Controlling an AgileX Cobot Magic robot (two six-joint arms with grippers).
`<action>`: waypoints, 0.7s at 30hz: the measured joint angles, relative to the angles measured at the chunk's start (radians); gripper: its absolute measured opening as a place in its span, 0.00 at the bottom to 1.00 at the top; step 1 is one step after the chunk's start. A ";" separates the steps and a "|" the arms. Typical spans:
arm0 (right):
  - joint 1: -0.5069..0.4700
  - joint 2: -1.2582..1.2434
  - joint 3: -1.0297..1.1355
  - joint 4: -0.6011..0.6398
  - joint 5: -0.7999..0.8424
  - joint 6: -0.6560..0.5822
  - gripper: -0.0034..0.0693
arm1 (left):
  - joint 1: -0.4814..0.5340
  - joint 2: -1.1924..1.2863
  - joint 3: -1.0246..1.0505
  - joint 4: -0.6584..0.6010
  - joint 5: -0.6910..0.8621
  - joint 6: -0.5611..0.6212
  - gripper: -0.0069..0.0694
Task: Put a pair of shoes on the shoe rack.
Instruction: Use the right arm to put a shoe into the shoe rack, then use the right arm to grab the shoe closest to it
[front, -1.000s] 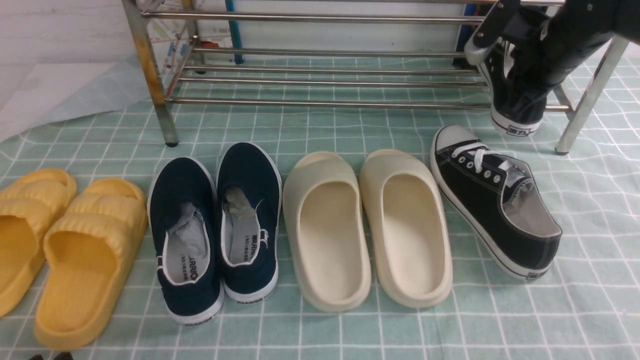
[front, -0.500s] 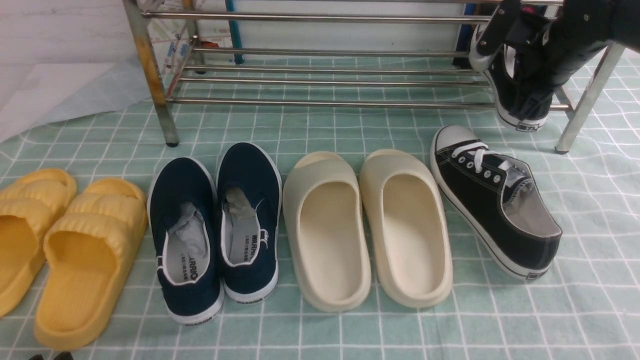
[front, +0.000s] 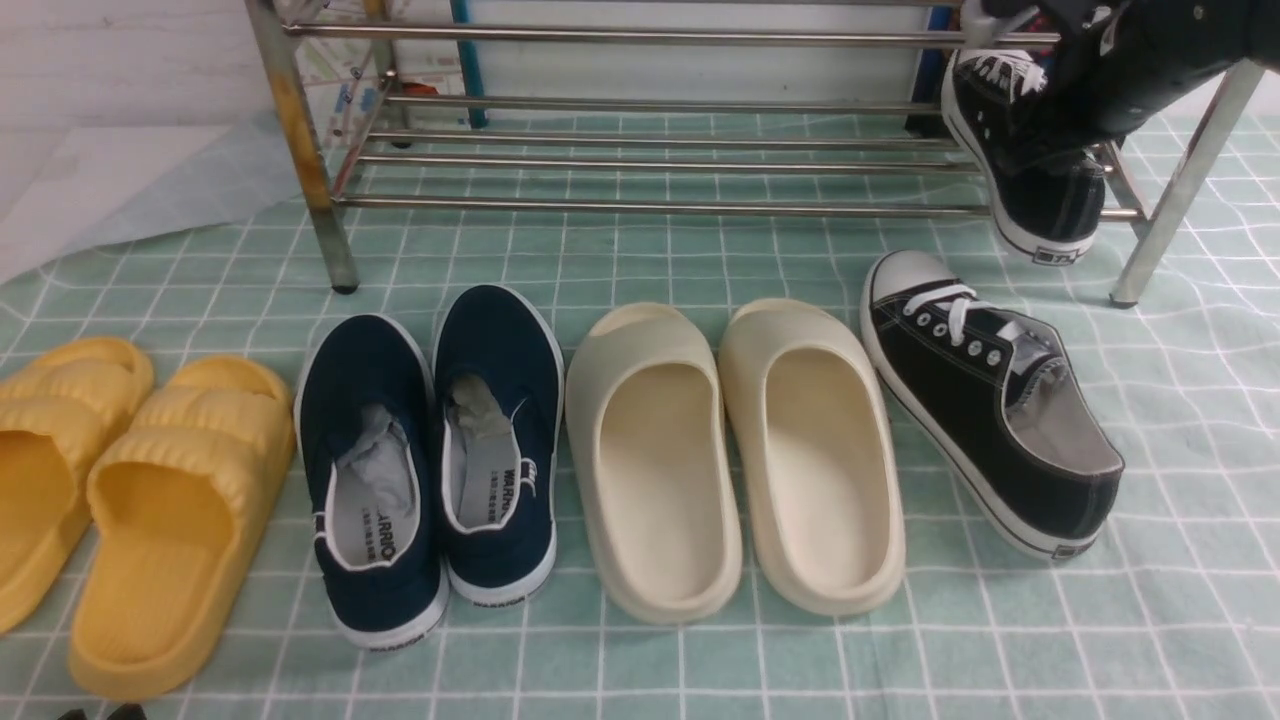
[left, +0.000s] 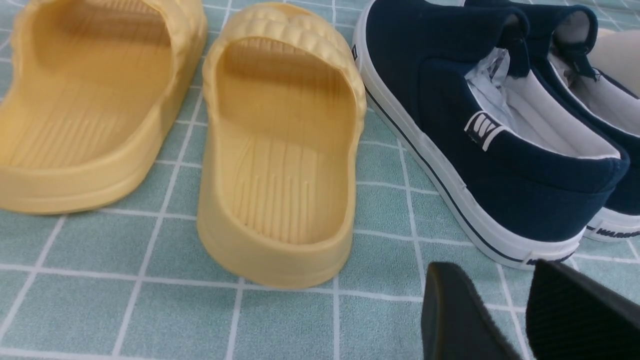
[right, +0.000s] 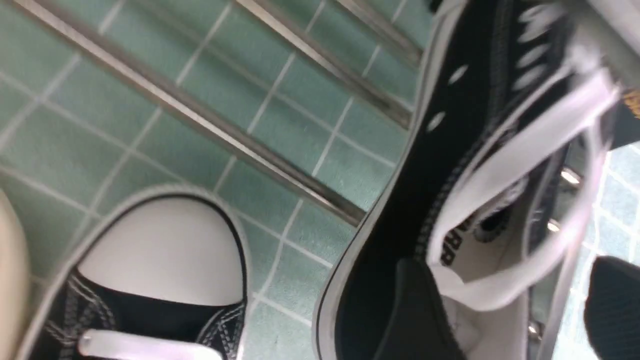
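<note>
Setting one sneaker (front: 1050, 190) on the shoe rack (front: 640, 208)
The right gripper (right: 510, 280) fingers stand spread astride its collar at the rack's right end; withdraw straight up, clear of the laces. The other sneaker (front: 990, 400) lies on the table (front: 1180, 420); the left gripper (left: 492, 272) fingers are spread.

Staged home entryway: a metal rack (front: 640, 207) at 12 o'clock, slides (front: 650, 460) and slip-ons (front: 365, 400) lined up on a green checked cloth (front: 1180, 620).

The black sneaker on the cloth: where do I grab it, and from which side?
Grip the black sneaker by its right collar wall, from above: one jaw in the open mouth, one outside. It stands upright, mouth up, and the cream slide lies close on its left.
</note>
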 joint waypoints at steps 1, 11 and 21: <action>0.002 -0.011 0.000 0.001 0.013 0.010 0.68 | 0.000 0.000 0.000 0.000 0.000 0.000 0.40; 0.065 -0.171 -0.001 0.145 0.263 0.053 0.64 | 0.000 0.000 0.000 0.000 0.000 0.000 0.40; 0.079 -0.272 0.187 0.232 0.512 0.166 0.63 | 0.000 0.000 0.000 0.000 0.000 0.000 0.40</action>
